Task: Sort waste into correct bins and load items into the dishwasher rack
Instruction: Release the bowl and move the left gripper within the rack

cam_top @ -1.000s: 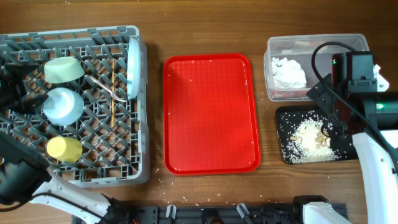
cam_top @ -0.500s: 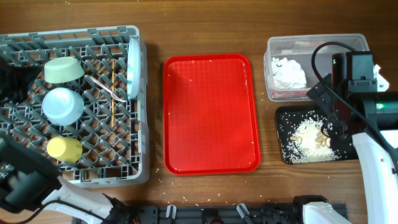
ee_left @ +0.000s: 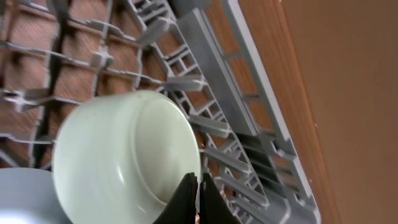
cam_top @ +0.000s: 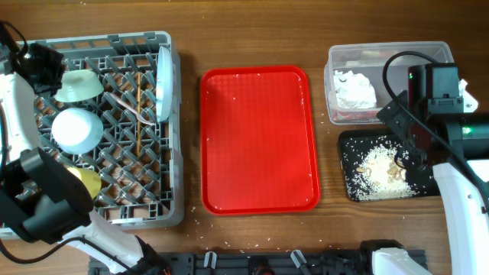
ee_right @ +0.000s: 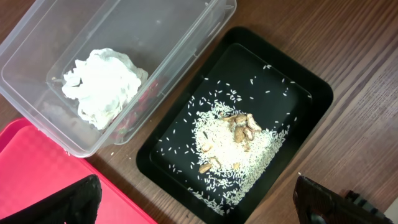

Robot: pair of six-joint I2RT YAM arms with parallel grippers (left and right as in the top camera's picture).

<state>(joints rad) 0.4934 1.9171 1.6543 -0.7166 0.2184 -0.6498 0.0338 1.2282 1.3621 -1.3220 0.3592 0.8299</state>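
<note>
Judged at last loading step. Left hand (ee_left: 199,186) pinched shut on rim of greenish bowl (ee_left: 124,162) seated in rack (ee_left: 249,118). Right hand (ee_right: 196,186) spread wide, empty, over black tray (ee_right: 298,93). Next: shift bowl in rack, then let go.

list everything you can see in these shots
dishwasher rack: one, grey, table's left
green bowl: one, pale, in rack
blue bowl: one, pale, beside it
plate: one, pale blue, on edge in rack
cup: one, yellow, in rack
chopsticks: wooden, in rack
serving tray: one, red, centre
tub: one, clear, right
napkin: one, white, in tub
black tray: one, beside tub
rice and scraps: whitish, in black tray
left gripper: shut, at green bowl
right gripper: open, over black tray
</note>
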